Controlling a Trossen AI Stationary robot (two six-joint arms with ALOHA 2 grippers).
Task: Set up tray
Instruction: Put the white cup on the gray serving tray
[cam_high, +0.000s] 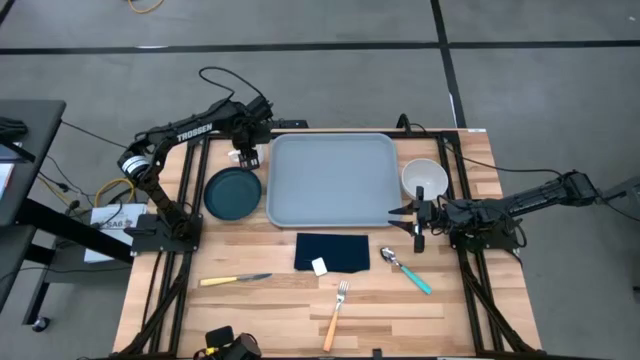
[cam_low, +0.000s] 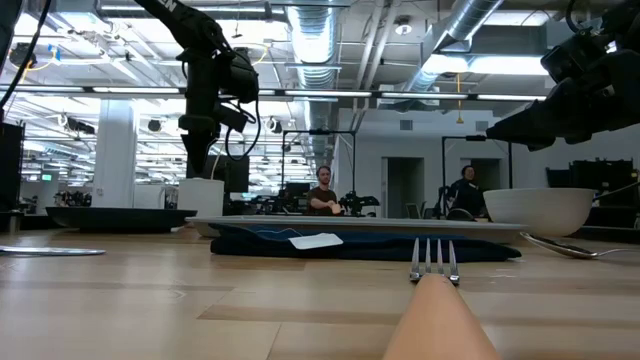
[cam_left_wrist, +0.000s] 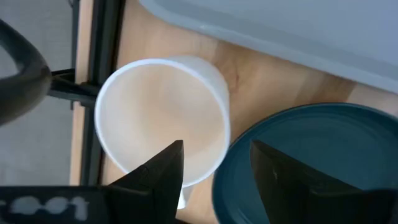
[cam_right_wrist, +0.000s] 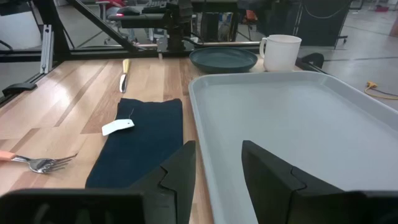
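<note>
1. While the left claw (cam_high: 246, 152) hung over the white mug (cam_high: 250, 157) at the far left corner of the tray (cam_high: 333, 180), its fingers (cam_left_wrist: 163, 169) were seen spread apart, one over the mug's open mouth, nothing being gripped.
2. The right claw (cam_high: 412, 222) was found at the tray's near right corner, fingers (cam_right_wrist: 178, 171) parted well above the height of the tray's rim, with nothing between them.
3. The tray itself was seen lying flat at the far middle of the wooden surface (cam_high: 270, 300), with nothing in it.
4. One of each thing was counted: one dark round plate (cam_high: 232, 192) just left of the tray, one mug, one white bowl (cam_high: 424, 179) at the right, one navy napkin (cam_high: 333, 252) before the tray, one knife (cam_high: 234, 281), one fork (cam_high: 336, 314) and one spoon (cam_high: 406, 270).
</note>
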